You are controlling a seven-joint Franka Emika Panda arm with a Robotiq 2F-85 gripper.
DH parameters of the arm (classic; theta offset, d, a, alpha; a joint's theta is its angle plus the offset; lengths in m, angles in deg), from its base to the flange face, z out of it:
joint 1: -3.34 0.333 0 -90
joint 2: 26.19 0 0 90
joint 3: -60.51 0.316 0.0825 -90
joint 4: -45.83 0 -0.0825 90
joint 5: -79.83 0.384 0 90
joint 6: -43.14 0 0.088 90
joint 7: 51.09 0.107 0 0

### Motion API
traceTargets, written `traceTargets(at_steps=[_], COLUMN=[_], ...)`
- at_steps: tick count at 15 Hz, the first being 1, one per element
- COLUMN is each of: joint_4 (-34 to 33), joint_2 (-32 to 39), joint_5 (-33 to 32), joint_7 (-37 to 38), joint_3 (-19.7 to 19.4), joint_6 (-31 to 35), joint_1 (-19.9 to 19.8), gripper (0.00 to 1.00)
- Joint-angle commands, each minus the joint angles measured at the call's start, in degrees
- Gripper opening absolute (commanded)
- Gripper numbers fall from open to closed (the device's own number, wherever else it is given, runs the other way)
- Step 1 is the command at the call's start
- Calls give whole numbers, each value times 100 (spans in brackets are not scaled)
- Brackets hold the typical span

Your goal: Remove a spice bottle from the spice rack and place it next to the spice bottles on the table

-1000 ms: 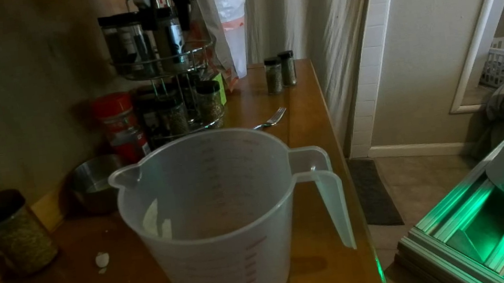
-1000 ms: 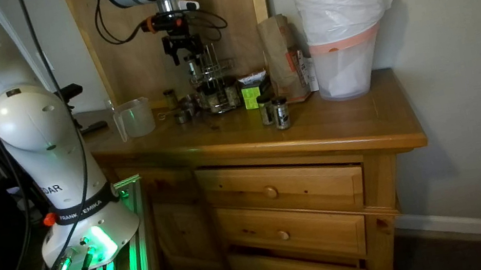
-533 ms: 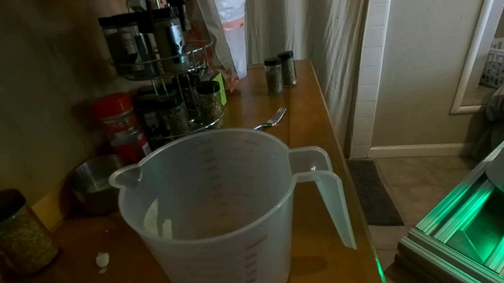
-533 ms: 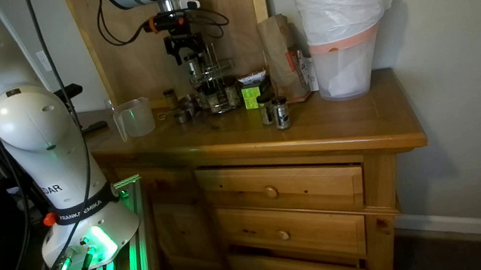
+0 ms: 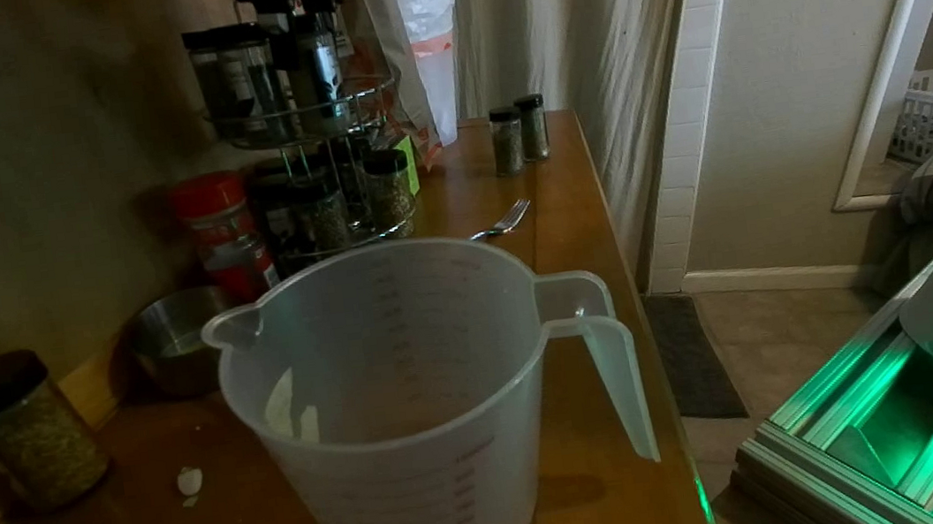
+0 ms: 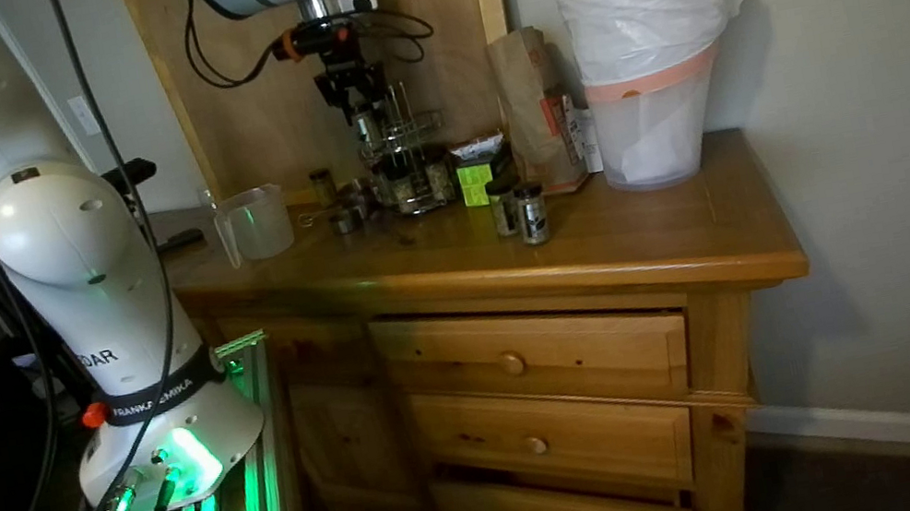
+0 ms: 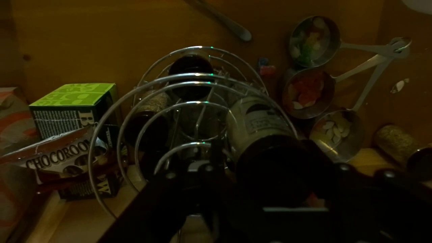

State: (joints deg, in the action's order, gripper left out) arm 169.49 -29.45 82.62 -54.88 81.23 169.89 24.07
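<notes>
The gripper [image 6: 364, 110] is black; the spice bottle [image 7: 258, 125] under it has a black lid and, as far as the dim wrist view can be trusted, a creamy label with dark print. The spice rack [image 7: 197, 75] is silvery wire. On the orange-brown surface [image 6: 648, 235], one black-capped bottle [image 6: 503, 213] shows olive green contents and its neighbour bottle [image 6: 534, 218] a dark label with white marks. The measuring jug [image 5: 405, 483] is cloudy white with reddish marks, the box [image 7: 76, 113] lime and very dark green with white lettering, the paper bag [image 6: 529, 102] brown with orange-red print, the bin [image 6: 647, 133] whitish with a coral band.
</notes>
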Motion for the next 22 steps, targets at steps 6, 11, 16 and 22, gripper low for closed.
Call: traceTargets(at_steps=[6, 11, 16, 22], joint_4=[-207, -274, 5, 81], joint_2=[-209, -655, -1354, -1475], joint_5=[-759, -1084, -915, -786], joint_7=[549, 957, 1346, 1301], joint_3=[262, 235, -13, -255], joint_6=[-212, -555, -731, -687], joint_1=[127, 1, -266, -471], gripper=[24, 24, 24, 49])
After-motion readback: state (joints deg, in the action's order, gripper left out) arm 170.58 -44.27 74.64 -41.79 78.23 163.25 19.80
